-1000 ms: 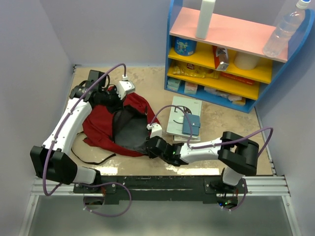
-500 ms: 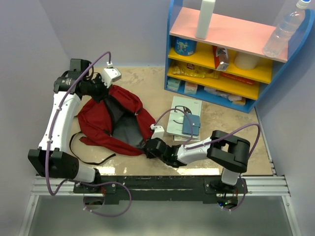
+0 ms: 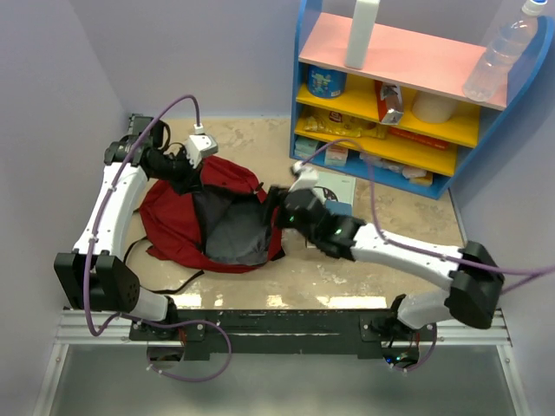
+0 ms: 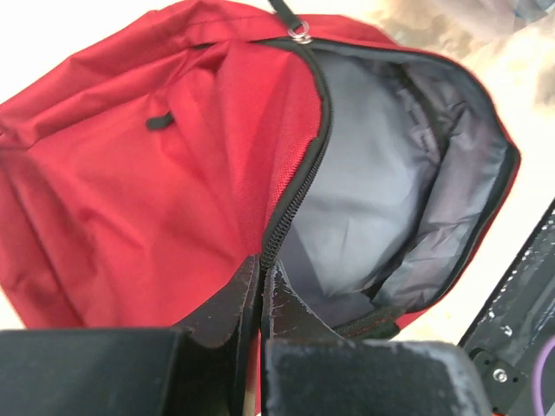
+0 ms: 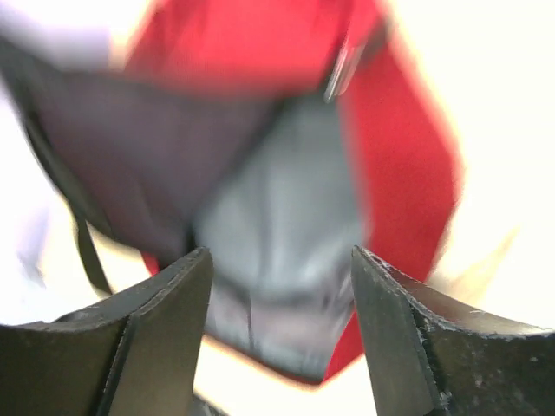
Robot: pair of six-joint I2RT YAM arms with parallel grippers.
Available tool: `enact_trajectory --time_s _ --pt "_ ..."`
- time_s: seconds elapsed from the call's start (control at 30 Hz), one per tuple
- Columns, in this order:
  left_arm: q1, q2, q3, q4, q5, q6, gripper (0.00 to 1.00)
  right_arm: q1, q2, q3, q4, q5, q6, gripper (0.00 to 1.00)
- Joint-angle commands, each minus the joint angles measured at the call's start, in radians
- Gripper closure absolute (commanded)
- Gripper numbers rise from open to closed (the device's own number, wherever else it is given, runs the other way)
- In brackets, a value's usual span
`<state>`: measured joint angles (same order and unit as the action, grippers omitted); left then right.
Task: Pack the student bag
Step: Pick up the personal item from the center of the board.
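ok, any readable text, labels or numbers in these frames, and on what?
None legible.
Snack packets and boxes on the shelf: printed, too small to read.
Book cover: too small, partly hidden.
Red bag: no lettering shows; right wrist view is blurred.

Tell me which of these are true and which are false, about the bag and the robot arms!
1. The student bag is open and its grey lining shows. True.
2. The left end effector is open and holds nothing. False: it is shut on the bag's zipper edge.
3. The right end effector is open, with nothing between its fingers. True.
4. The books are inside the bag. False: they lie on the table beside it, partly hidden under the right arm.
5. The plastic bottle stands on the table. False: it is on top of the shelf.
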<state>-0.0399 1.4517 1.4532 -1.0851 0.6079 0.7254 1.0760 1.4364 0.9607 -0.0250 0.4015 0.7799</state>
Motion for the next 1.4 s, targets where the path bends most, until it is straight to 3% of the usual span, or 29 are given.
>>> enact_trajectory --time_s 0.0,0.2,0.37,0.67,0.87,1.03,1.13,1.3,1.37 --pt "-0.012 -0.022 -0.011 0.034 0.093 0.002 1.0 -0.188 -0.106 0.05 -0.217 0.019 -0.045 0.31" --pt "-0.028 -0.031 -0.027 0.039 0.096 0.005 1.0 -0.355 -0.266 -0.046 -0.43 0.069 0.062 0.26" --pt "-0.043 -0.042 -0.047 0.045 0.092 0.008 1.0 -0.366 -0.393 -0.1 -0.565 0.148 0.116 0.08" --pt "-0.051 -0.06 -0.033 0.05 0.095 -0.007 1.0 -0.367 -0.43 -0.145 -0.641 0.178 0.156 0.07" --pt "-0.052 -0.067 -0.013 0.039 0.098 -0.006 1.0 -0.367 -0.406 -0.192 -0.578 0.18 0.148 0.1" --pt "-0.054 -0.071 -0.016 0.034 0.098 -0.006 1.0 -0.379 -0.387 -0.231 -0.468 0.155 0.136 0.17" --pt "-0.054 -0.073 -0.016 0.028 0.093 -0.001 1.0 -0.389 -0.412 -0.261 -0.425 0.14 0.151 0.27" --pt "-0.055 -0.077 -0.019 0.024 0.093 0.008 1.0 -0.418 -0.475 -0.339 -0.36 0.105 0.177 0.57" --pt "-0.055 -0.077 -0.022 0.024 0.092 0.011 1.0 -0.426 -0.501 -0.356 -0.357 0.1 0.197 0.77"
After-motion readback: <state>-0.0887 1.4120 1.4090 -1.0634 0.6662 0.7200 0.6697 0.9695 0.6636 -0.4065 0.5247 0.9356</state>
